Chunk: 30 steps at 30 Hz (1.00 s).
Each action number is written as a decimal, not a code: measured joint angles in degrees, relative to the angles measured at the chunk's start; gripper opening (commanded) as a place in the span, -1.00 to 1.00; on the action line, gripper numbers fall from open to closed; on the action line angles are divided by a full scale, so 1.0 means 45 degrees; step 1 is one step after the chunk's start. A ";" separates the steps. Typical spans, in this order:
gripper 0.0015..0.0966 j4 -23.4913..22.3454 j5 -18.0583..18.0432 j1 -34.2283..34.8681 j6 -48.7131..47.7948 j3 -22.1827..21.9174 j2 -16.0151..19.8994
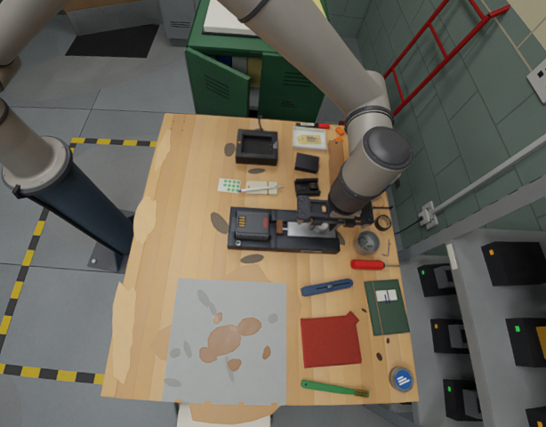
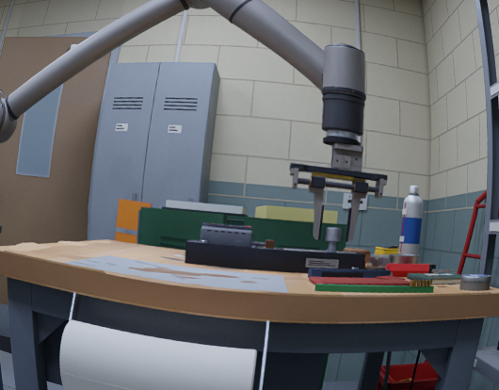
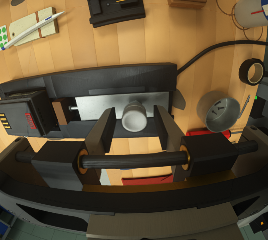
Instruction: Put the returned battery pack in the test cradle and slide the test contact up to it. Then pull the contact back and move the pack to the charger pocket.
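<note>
In the middle of the workbench the dark battery pack sits in the left end of the black test cradle. The brown test contact stands a little to the right of the pack on its metal slide. My gripper is open around the slide's grey knob, holding nothing. The black charger pocket lies at the far side of the bench, empty.
A grey metal cup, a tape roll and a red-handled screwdriver lie right of the cradle. A small black dock and tag with pen lie behind it. A cable runs off its right end.
</note>
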 measured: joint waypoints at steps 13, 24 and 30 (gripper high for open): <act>0.10 0.0000 -0.0076 0.0000 0.0000 0.0016 -0.0057; 0.10 0.0001 -0.0327 0.0000 -0.0001 0.0082 -0.0249; 0.10 0.0002 -0.0477 0.0000 -0.0002 0.0124 -0.0358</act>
